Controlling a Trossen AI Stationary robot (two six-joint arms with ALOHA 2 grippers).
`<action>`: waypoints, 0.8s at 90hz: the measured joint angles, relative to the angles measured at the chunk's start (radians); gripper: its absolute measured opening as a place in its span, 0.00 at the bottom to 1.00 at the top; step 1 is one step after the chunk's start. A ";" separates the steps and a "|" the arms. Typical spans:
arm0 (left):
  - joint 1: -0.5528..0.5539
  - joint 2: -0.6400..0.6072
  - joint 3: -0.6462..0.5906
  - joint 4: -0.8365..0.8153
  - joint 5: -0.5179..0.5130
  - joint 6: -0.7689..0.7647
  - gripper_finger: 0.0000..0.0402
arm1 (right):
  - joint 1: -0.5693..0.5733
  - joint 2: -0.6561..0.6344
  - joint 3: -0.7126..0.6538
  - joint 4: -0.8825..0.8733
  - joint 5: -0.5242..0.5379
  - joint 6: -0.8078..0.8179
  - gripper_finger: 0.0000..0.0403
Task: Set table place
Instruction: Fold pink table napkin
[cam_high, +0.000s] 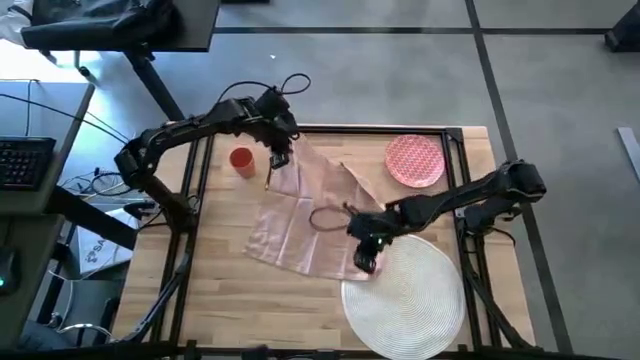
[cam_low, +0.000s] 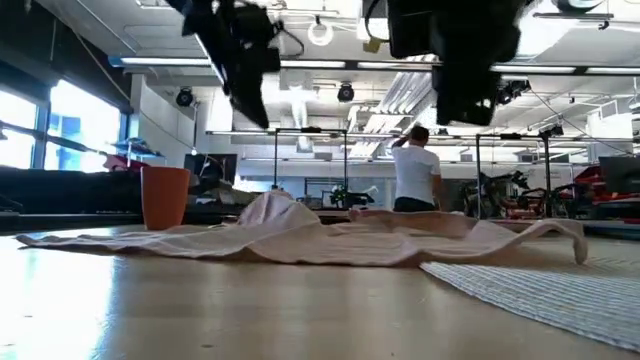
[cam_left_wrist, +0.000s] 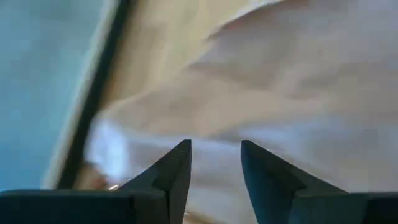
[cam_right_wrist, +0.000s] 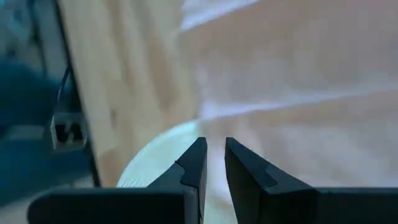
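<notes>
The beige-pink napkin (cam_high: 305, 215) lies spread and rumpled on the table (cam_high: 220, 300), also in the low view (cam_low: 300, 240). Its near right corner lies over the far edge of the round white placemat (cam_high: 410, 295). My left gripper (cam_high: 279, 156) hangs open above the napkin's far left corner, beside the orange-red cup (cam_high: 241, 160). My right gripper (cam_high: 365, 257) hovers over the napkin's near right corner, its fingers a narrow gap apart. In the low view both grippers (cam_low: 250, 95) (cam_low: 460, 100) are raised clear of the cloth. Nothing lies between either pair of fingers (cam_left_wrist: 180, 165) (cam_right_wrist: 196, 162).
The red-patterned pink plate (cam_high: 414, 160) sits at the table's far right, beyond the placemat. A dark looped cable on my right arm hangs above the napkin. A dark desk with a keyboard (cam_high: 25, 160) stands left of the table. A person (cam_low: 415, 170) stands far off in the room.
</notes>
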 joint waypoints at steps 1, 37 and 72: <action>-0.006 -0.008 0.000 -0.001 0.011 -0.004 0.31 | 0.004 0.004 0.000 0.001 -0.007 -0.001 0.09; -0.335 -0.211 0.000 -0.003 0.040 -0.235 0.31 | 0.107 0.017 0.022 -0.007 0.011 -0.011 0.30; -0.740 -0.202 -0.007 -0.052 -0.270 -0.741 0.31 | 0.209 0.203 0.017 -0.105 0.326 -0.294 0.41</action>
